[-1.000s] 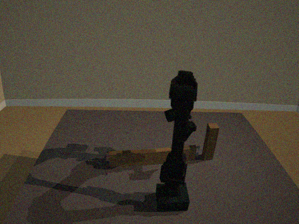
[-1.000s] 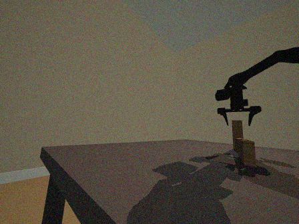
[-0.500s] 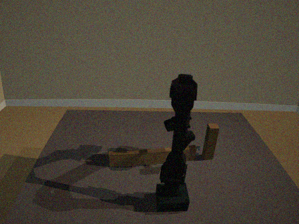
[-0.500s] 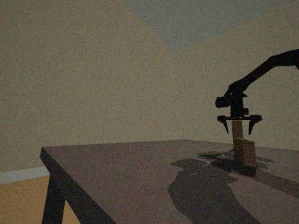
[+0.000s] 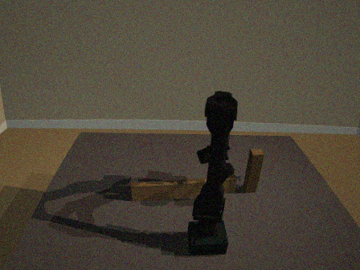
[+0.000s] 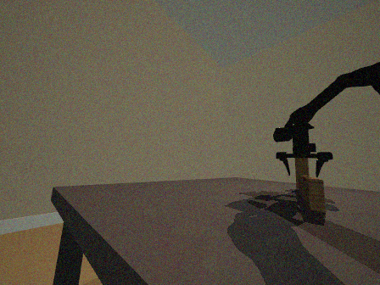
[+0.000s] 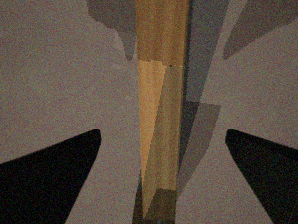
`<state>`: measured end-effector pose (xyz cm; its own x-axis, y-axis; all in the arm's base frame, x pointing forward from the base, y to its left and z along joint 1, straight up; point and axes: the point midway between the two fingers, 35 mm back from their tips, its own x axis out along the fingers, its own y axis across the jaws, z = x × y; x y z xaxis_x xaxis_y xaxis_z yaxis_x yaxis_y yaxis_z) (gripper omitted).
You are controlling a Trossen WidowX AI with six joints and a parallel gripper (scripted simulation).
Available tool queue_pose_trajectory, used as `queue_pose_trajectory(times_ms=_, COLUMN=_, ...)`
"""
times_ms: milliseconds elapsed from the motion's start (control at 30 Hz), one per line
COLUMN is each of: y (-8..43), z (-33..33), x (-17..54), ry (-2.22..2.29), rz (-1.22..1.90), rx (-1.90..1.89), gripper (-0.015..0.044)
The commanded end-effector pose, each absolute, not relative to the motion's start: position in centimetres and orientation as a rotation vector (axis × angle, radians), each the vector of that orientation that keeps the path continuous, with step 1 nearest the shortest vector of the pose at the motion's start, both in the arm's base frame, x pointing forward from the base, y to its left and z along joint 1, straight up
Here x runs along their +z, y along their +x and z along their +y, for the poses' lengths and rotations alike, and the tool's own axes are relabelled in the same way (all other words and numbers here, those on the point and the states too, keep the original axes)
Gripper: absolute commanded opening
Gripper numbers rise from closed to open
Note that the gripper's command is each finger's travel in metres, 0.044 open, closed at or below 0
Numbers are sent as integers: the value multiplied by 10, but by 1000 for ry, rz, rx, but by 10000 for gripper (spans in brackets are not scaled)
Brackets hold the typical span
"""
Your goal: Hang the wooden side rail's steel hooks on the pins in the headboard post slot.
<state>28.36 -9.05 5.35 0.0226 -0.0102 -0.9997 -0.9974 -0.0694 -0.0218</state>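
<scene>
The wooden side rail (image 5: pixel 154 190) (image 6: pixel 315 195) (image 7: pixel 162 30) lies along the table, its right end close to the foot of the headboard post (image 5: pixel 253 170) (image 6: pixel 301 167), which stands upright. A small dark gap shows between rail and post. The hooks and pins are too dark and small to tell whether they touch. My gripper (image 6: pixel 303 175) (image 7: pixel 162 135) is open and empty, pointing down above the rail. In the wrist view the rail runs between the two spread fingertips, below them. In the top view the arm hides the gripper and part of the rail.
The arm's base (image 5: pixel 207 238) stands at the front of the grey table (image 5: pixel 289 225) (image 6: pixel 178 220). The post rises beyond the rail's right end. Dark arm shadows fall across the table and rail. The table's left edge shows in the exterior view.
</scene>
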Motion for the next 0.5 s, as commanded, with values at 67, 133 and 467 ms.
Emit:
queue_pose_trajectory(times_ms=67, y=284, z=-90, x=44, ry=-1276, rz=1161, rx=1244, gripper=440)
queue_pose_trajectory(times_ms=133, y=284, z=-90, x=40, ry=-1277, rz=1161, rx=1244, gripper=440)
queue_pose_trajectory(times_ms=467, y=284, z=-90, x=24, ry=-1278, rz=1161, rx=1244, gripper=440)
